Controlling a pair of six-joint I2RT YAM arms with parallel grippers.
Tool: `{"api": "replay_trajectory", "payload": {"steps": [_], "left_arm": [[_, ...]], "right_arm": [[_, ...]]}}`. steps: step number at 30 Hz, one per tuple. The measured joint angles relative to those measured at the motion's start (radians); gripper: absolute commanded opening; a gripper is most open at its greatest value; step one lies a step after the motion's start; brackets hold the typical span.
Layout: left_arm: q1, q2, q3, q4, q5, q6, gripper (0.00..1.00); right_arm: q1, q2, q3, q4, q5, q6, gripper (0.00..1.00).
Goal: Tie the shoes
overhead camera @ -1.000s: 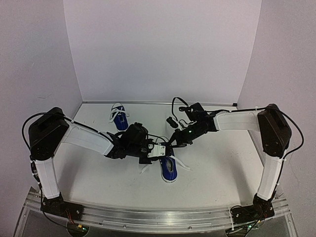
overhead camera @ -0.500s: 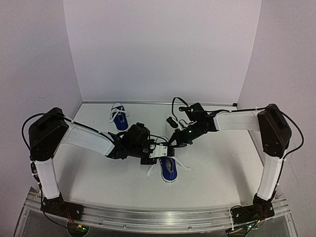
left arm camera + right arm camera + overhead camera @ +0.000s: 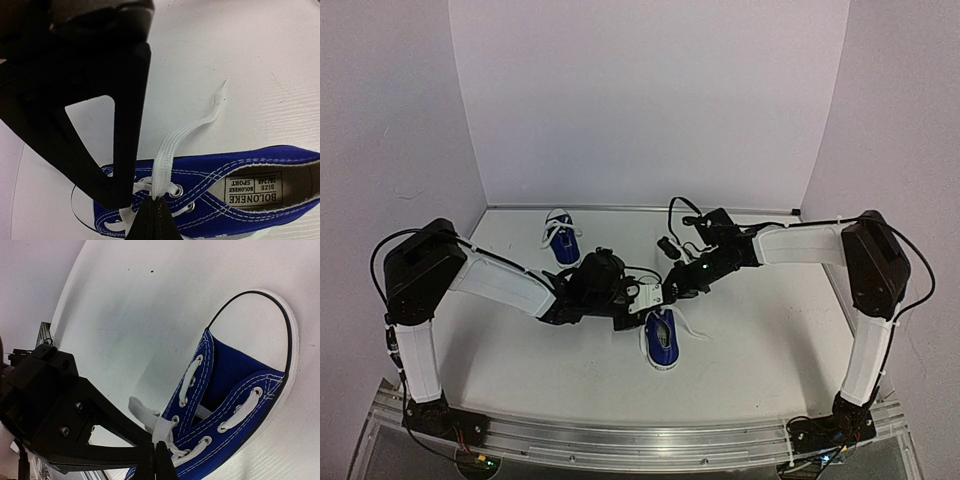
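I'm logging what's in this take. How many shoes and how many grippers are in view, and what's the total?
Blue shoes: 2 (near shoe, far shoe)
Grippers: 2 (left gripper, right gripper, both pinching the near shoe's white lace)
Total: 4

A flat white matte tabletop fills the lower half of the overhead frame. Across the upper centre stands a pale lavender back panel, with a matching left side wall and right side wall at the frame edges. A thin silvery strip runs where tabletop meets panel. At its right end sits a small dark piece, perhaps a bracket. A ribbed aluminium rail spans the bottom. Tiny dark specks mark the surface, upper centre of the right wrist view.
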Motion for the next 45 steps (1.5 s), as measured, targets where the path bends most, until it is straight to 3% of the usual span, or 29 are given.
{"api": "replay_trajectory", "payload": {"steps": [24,37,45], "left_arm": [[0.003,0.069,-0.08,0.283,-0.111,-0.255,0.0],[0.007,0.104,-0.121,0.412,-0.122,-0.316,0.0],[0.009,0.105,-0.133,0.44,-0.127,-0.313,0.0]], "right_arm": [[0.001,0.0,-0.02,0.041,-0.03,0.02,0.0],[0.007,0.0,-0.059,0.096,-0.134,0.051,0.27],[-0.082,-0.046,-0.09,0.098,-0.11,0.058,0.31]]}}
